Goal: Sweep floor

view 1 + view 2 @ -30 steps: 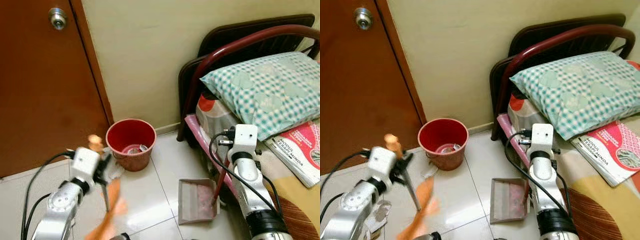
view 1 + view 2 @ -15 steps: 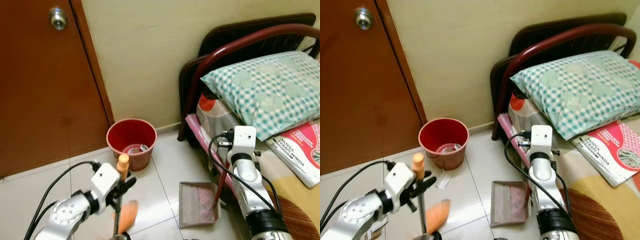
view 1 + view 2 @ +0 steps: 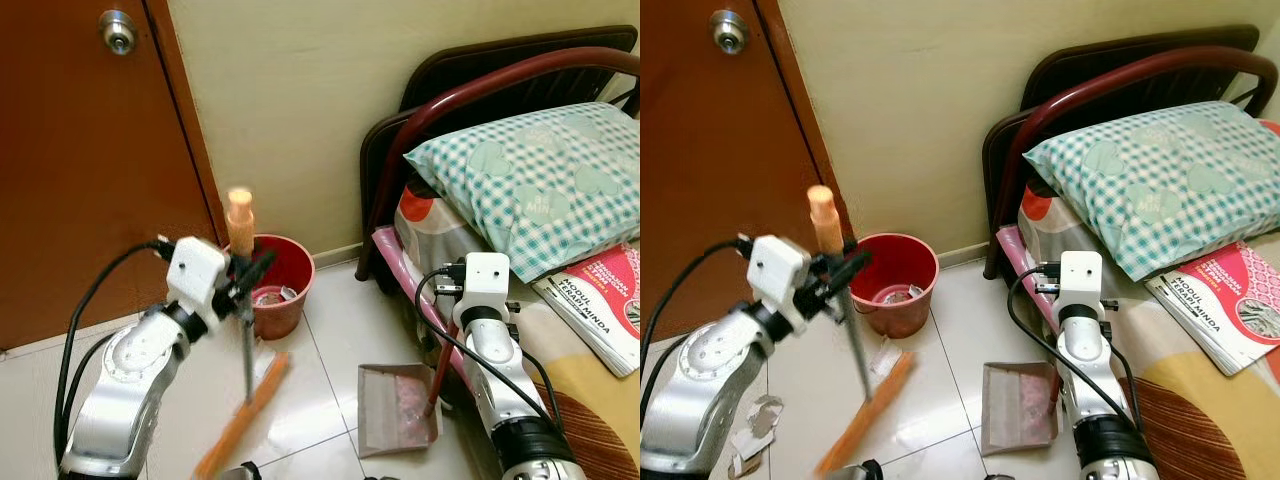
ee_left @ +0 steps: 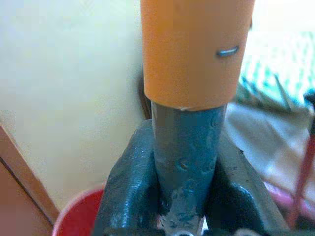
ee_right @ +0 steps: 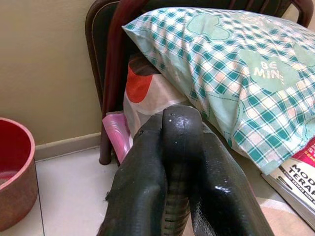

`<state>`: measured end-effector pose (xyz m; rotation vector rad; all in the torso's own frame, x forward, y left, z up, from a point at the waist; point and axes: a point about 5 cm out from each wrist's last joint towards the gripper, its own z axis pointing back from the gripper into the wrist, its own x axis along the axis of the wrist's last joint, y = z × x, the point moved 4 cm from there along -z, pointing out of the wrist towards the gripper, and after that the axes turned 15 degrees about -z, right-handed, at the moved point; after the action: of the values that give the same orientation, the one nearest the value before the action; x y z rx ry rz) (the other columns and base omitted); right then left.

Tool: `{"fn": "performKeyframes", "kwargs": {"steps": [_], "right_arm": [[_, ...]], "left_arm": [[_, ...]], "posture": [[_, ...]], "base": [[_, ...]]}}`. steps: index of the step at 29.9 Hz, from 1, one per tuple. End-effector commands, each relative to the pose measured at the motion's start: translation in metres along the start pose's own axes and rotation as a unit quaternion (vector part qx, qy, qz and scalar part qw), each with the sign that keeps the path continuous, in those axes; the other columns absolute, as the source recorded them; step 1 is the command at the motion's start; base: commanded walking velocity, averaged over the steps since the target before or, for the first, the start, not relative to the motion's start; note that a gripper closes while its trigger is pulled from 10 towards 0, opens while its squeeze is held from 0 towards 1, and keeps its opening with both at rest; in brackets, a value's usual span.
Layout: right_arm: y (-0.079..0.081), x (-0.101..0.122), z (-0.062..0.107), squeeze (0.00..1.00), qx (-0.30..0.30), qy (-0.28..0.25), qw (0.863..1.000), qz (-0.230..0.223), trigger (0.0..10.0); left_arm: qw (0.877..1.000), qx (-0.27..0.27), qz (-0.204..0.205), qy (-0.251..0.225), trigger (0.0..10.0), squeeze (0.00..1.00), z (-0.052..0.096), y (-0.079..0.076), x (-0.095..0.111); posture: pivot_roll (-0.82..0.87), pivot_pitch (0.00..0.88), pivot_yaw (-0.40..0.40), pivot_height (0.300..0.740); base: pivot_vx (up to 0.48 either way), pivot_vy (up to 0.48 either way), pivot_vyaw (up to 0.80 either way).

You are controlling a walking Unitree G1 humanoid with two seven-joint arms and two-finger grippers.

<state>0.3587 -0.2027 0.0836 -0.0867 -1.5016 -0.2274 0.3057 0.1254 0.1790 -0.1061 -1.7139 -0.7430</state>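
1. Eye views: I see my left gripper (image 3: 840, 272) pinching the broom (image 3: 855, 345) just under its orange cap; the orange bristle head rests on the tiles below the fingers, the red bucket (image 3: 890, 283) just beyond them. My right gripper (image 3: 447, 335) holds the dustpan (image 3: 397, 407) by its dark red handle, pan flat on the floor beneath, against the bed.
2. Left wrist view: fingers (image 4: 128, 191) clamp the grey shaft from both sides.
3. Right wrist view: fingers (image 5: 142, 191) pressed around the handle; pillow (image 5: 236, 69) beyond.
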Motion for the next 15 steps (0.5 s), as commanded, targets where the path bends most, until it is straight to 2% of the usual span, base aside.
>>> {"fn": "performKeyframes", "kwargs": {"steps": [1, 9, 11, 15], "right_arm": [[0.002, 0.002, -0.002, 0.0, 0.005, -0.004, 1.0, 0.008, 10.0], [0.001, -0.001, -0.001, 0.0, 0.006, -0.001, 1.0, 0.011, 10.0], [0.001, -0.001, -0.001, 0.0, 0.006, 0.0, 1.0, 0.011, 10.0], [0.002, -0.003, -0.001, 0.0, 0.008, 0.002, 1.0, 0.012, 10.0]], "left_arm": [[0.995, 0.048, -0.042, -0.077, 10.0, 0.0, -0.002, 0.024, 0.044], [0.99, 0.092, -0.057, -0.091, 10.0, 0.0, 0.002, 0.045, 0.056], [0.989, 0.1, -0.067, -0.086, 10.0, 0.0, 0.004, 0.05, 0.054], [0.987, 0.115, -0.099, -0.058, 10.0, 0.0, 0.014, 0.058, 0.036]], "posture": [[0.08, 0.14, -0.018, 0.74], [0.08, 0.14, -0.018, 0.74], [0.08, 0.14, -0.018, 0.74], [0.09, 0.144, -0.018, 0.74]], "base": [[0.0, 0.0, 0.0], [0.0, 0.0, 0.0], [0.0, 0.0, 0.0], [0.0, 0.0, 0.0]]}}
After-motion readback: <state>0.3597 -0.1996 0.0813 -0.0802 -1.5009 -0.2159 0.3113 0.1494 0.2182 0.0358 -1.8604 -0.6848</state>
